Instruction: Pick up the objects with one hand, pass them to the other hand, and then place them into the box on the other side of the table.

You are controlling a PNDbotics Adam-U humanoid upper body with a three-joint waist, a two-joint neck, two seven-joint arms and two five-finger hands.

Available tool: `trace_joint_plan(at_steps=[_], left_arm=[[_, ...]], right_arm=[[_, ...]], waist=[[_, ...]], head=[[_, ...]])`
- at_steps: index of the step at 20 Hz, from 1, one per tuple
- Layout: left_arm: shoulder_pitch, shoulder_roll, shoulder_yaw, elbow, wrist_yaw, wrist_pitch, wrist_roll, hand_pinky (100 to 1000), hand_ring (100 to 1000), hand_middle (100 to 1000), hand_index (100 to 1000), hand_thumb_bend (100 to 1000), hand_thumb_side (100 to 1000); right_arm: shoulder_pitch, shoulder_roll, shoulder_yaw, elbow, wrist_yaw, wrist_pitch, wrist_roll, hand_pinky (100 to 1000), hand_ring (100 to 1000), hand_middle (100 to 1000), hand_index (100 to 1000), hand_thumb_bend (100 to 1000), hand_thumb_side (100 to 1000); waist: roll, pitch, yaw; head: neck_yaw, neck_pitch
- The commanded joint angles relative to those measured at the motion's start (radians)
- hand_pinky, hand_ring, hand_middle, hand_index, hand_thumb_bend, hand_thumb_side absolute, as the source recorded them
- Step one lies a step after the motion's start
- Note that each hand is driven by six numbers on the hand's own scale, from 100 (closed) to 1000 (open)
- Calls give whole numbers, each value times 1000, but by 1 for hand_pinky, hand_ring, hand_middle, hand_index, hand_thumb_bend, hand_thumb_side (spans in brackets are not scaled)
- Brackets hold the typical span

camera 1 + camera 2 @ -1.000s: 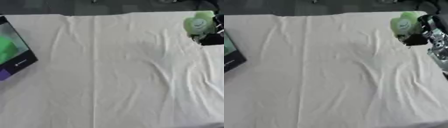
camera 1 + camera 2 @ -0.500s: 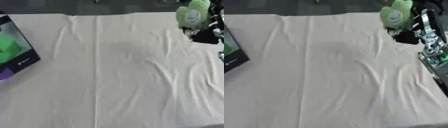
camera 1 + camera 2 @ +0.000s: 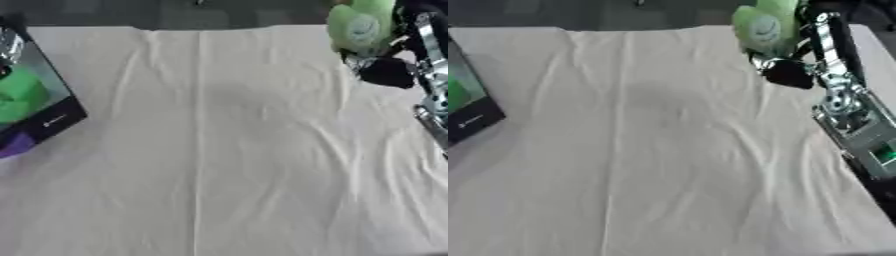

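While the right hand (image 3: 794, 67) curls round a green toy (image 3: 765, 26) at the tabletop's (image 3: 667, 165) far right, box (image 3: 31, 107) at left edge, left hand partly in view.

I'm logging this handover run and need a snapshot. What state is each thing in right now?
Green plush toy: lifted off the cloth at the far right, held by the right hand.
Right hand: shut on the toy from below.
Box: open at the left edge, something green already inside.
White cloth: spread over the table, creased.
Left hand: partly in view at the left edge.
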Motion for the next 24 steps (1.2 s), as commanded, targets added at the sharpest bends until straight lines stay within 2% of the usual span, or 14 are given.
trace_joint_plan(at_steps=[1,10,11,12,24], left_arm=[[-41,34,-6,-43,30,-6,-47,917,662,668,717,320,498],[-113,29,-53,-46,75,-47,-191,911,659,663,717,325,513],[-120,28,-59,-46,78,-51,-208,909,659,663,717,326,514],[-127,26,-65,-46,79,-55,-224,910,661,665,718,328,516],[-211,4,-153,-46,70,-27,-406,910,674,678,731,340,559]], right_arm=[[-26,4,19,-20,20,-6,2,427,515,471,508,380,100],[-58,70,98,-20,68,0,18,432,520,482,519,383,100],[-61,78,106,-20,71,0,20,431,520,481,519,469,100],[-64,85,114,-20,72,0,21,430,519,483,519,383,100],[-111,124,200,-20,105,20,33,427,521,485,524,382,100]], waist=[[15,-40,2],[22,-48,11],[24,-49,13],[25,-50,15],[29,-58,30]], head=[[6,7],[33,12],[39,12],[42,12],[45,12]])
